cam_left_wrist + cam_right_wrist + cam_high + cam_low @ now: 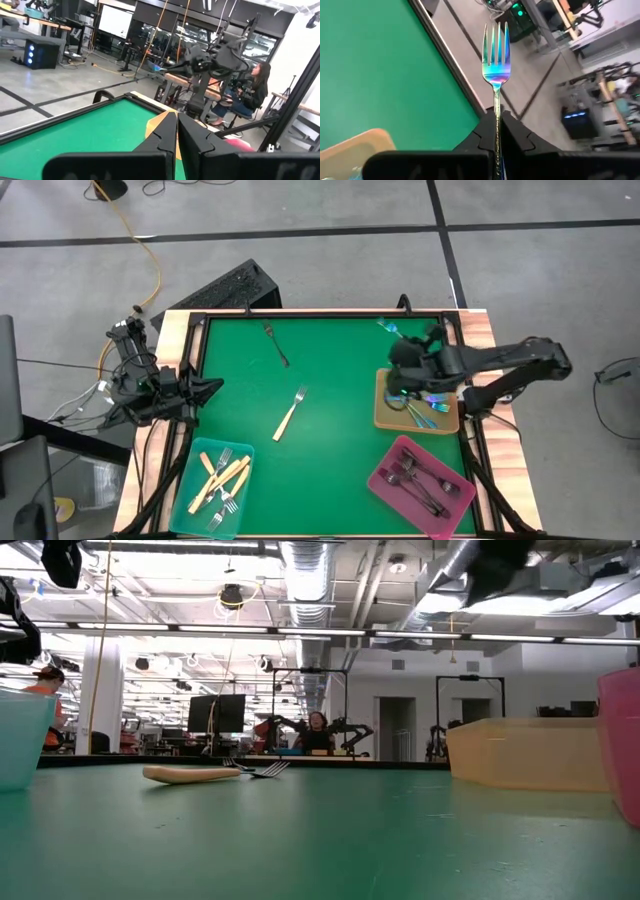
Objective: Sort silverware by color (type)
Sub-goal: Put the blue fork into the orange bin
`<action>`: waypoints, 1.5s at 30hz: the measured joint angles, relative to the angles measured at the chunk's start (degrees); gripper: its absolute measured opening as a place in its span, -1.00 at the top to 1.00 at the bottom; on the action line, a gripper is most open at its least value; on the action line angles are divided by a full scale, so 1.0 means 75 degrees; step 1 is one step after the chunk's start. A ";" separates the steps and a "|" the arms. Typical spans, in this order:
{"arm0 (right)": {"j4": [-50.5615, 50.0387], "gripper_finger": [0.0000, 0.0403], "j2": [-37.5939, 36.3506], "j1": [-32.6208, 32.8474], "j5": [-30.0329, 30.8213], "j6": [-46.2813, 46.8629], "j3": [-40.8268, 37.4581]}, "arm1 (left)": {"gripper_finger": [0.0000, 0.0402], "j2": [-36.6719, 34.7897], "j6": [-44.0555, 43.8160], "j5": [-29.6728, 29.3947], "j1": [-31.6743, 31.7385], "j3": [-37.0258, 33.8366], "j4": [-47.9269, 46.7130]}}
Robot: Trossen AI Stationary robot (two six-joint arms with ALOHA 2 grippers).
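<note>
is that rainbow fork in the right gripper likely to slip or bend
Probably stiff: the rainbow fork juts straight out of the right gripper, with no sag. Its glossy surface and thin handle, pinched between shut fingers, suggest it could swivel or slip. It looks light.

Green table (340,420), teal tray (212,486), tan tray (385,418), pink tray (385,480), cream-handled fork (289,415), dark fork (276,343)

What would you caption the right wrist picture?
Right claw shut on an iridescent fork, tines out past the green table's edge.
</note>
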 joint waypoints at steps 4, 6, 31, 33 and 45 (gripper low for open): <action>-0.0387 0.83 -0.0787 0.0675 0.0007 0.1244 -0.0834 | 1.00 0.0000 -0.0088 0.0000 -0.0001 0.0000 -0.0057; -0.0412 0.84 -0.1183 0.0999 -0.0064 0.1860 -0.1384 | 1.00 -0.0001 -0.0111 0.0001 0.0000 0.0000 -0.0085; 0.1822 0.83 -0.2278 0.3883 -0.0850 0.7183 -0.5925 | 1.00 0.0000 -0.0226 -0.0003 -0.0003 0.0000 -0.0464; 0.2055 0.83 -0.2278 0.3916 -0.0854 0.7185 -0.6148 | 1.00 0.0000 -0.0251 -0.0005 -0.0001 0.0000 -0.0461; 0.3470 0.83 -0.2527 0.4141 -0.1083 0.6635 -0.7099 | 1.00 0.0000 -0.0266 -0.0061 0.0000 0.0000 -0.0458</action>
